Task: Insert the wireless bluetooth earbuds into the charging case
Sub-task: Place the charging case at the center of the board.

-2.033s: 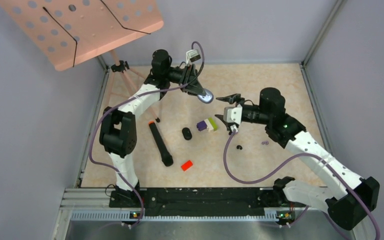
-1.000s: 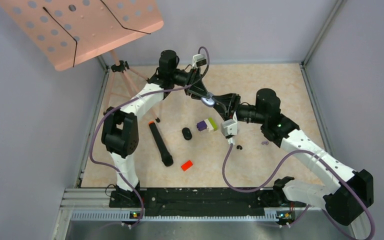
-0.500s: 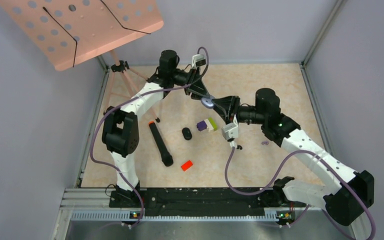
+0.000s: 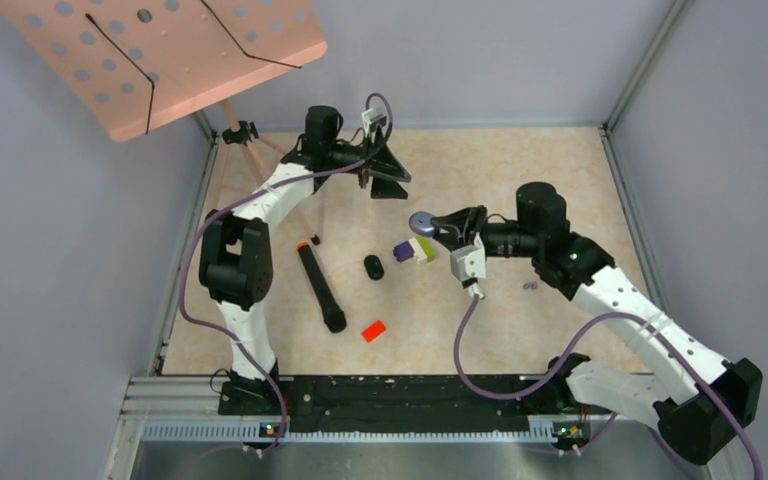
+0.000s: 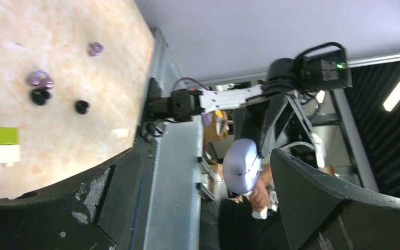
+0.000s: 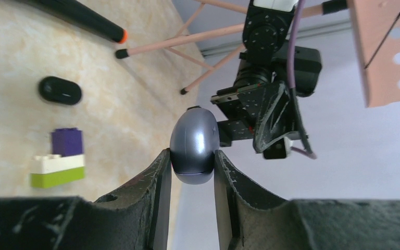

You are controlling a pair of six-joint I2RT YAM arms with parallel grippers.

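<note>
**A:** Gripper status?

**B:** Right gripper [image 6: 191,159] is clamped on the lilac charging case [image 6: 194,135]. Its fingers [image 6: 159,179] press flat on the two sides and the case is up off the table. Left gripper [image 4: 393,184] is spread wide with nothing between its fingers. It hangs toward the back of the table, apart from the case.

**A:** Case surface?

**B:** Smooth satin pebble, egg-shaped, grey-lilac. Left wrist view shows a thin seam line across it. The gripper fingers are matte black, and the left ones are scuffed grey on the inner face.

**A:** Earbuds?

**B:** All on the tabletop [image 4: 560,170], which is beige, marbled and matte. Purple earbuds [image 5: 40,79] are tiny and rounded: two touching, a third lying apart. Black earbuds [image 5: 82,107] are glossy, one just beside the purple pair and one near it. In the top view the purple ones sit by the right forearm. All are well apart from both grippers and the held case.

**A:** Other items?

**B:** Black oval case [image 4: 374,267], glossy, lying flat mid-table. Just to its right is a brick stack [image 4: 414,249] of purple, white and lime studded blocks. A black rod [image 4: 320,288] with an orange tip lies to its left, and a red block [image 4: 373,330] lies nearer the bases. A pink perforated music stand [image 4: 160,60] stands back left.
</note>
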